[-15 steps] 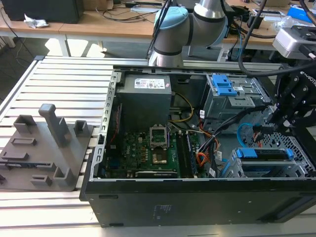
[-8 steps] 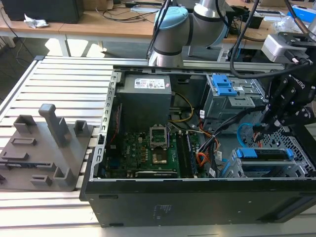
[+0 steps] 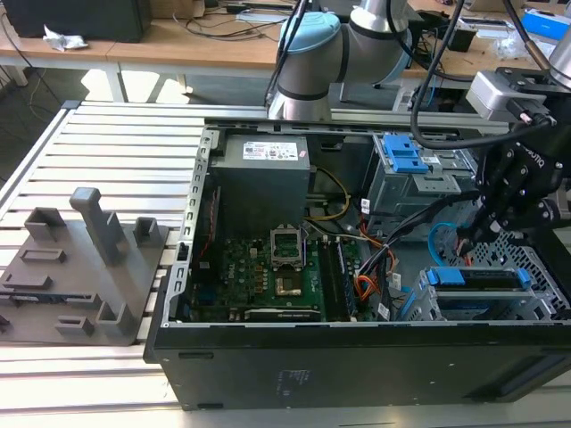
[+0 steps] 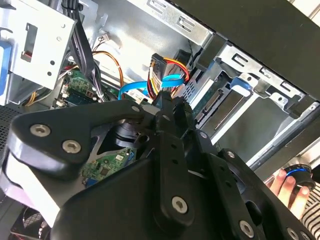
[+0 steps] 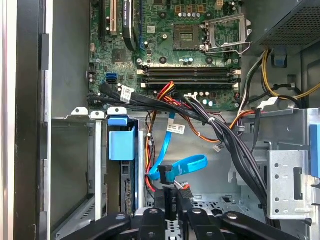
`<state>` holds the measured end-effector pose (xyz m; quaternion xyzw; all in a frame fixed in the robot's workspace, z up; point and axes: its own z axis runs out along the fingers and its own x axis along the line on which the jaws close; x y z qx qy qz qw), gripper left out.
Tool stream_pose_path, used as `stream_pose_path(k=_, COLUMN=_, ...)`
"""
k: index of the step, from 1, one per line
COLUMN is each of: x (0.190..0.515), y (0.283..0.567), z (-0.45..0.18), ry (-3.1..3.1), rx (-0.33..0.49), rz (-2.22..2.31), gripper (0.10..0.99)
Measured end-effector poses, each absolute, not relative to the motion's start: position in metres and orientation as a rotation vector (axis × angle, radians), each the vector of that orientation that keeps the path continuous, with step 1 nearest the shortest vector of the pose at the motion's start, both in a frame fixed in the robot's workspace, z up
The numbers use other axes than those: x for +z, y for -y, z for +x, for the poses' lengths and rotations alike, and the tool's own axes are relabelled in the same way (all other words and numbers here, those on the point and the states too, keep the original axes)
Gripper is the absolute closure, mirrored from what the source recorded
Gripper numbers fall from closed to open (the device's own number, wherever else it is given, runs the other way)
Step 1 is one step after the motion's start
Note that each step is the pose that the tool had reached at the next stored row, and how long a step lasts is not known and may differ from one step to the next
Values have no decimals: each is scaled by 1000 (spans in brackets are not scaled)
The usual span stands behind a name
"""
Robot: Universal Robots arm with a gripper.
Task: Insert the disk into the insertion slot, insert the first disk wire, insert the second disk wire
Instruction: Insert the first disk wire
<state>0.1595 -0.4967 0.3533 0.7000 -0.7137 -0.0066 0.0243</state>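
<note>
Down inside the case [image 3: 357, 366], the blue wire [image 5: 192, 164] made a loop near the slot [image 3: 537, 257]. It showed in both wrist views [image 4: 132, 89]. The small dark plug [image 5: 168, 181] of a bunch of red, orange and black wires sat right at the tip of the jaws. The jaws were part open and had not yet closed on that plug. The black arm [image 3: 522, 183] hung over the side of the case at the exterior view's right.

The disk [image 5: 121, 146], with its blue holder, sat in the slot just beside the loop. The bunch of red, orange and black wires [image 5: 167, 92] ran close by the blue wire. In the second wrist view that bunch [image 4: 176, 65] ended in the dark plug near the blue loop. I could not tell if it was plugged in.

Further in lay the green board [image 5: 190, 50]. A grey cage [image 3: 410, 174] with blue clips stood behind the arm.

A person's hand [image 4: 289, 189] showed past the edge of the case, holding a small round thing with a blue ring.

The case lay open on the bench [image 3: 116, 143]. A grey block [image 3: 89, 267] sat on the bench at the exterior view's left, well apart from the jaws.
</note>
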Motion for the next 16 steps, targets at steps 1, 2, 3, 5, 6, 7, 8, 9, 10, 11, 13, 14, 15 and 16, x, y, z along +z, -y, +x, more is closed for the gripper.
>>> stream_pose_path(k=1, x=353, y=497, z=159, ry=2208, rx=-20, rz=2166, gripper=910)
stream_pose_path(k=2, x=353, y=497, z=159, ry=2208, rx=-20, rz=2166, gripper=910)
stream_pose_path(k=3, x=353, y=497, z=159, ry=2208, rx=-20, rz=2166, gripper=910)
stream_pose_path(k=5, x=353, y=497, z=159, ry=2208, rx=-20, rz=2165, gripper=910)
stream_pose_path(k=6, x=353, y=497, z=159, ry=2208, rx=-20, rz=2165, gripper=910)
stream_pose_path(k=7, x=353, y=497, z=159, ry=2208, rx=-19, rz=2165, gripper=910)
stream_pose_path(k=8, x=353, y=497, z=159, ry=2208, rx=-19, rz=2165, gripper=910)
stream_pose_path(k=9, x=353, y=497, z=159, ry=2208, rx=-19, rz=2165, gripper=910)
stream_pose_path(k=10, x=353, y=497, z=160, ry=2208, rx=-19, rz=2165, gripper=910)
stream_pose_path(k=11, x=353, y=497, z=163, ry=2208, rx=-19, rz=2165, gripper=910)
stream_pose_path(k=13, x=353, y=497, z=168, ry=2207, rx=-19, rz=2165, gripper=910)
stream_pose_path(k=14, x=353, y=499, z=168, ry=2207, rx=-19, rz=2165, gripper=910)
stream_pose_path(k=15, x=353, y=500, z=168, ry=2207, rx=-19, rz=2165, gripper=910)
stream_pose_path(k=16, x=353, y=502, z=168, ry=2207, rx=-19, rz=2165, gripper=910)
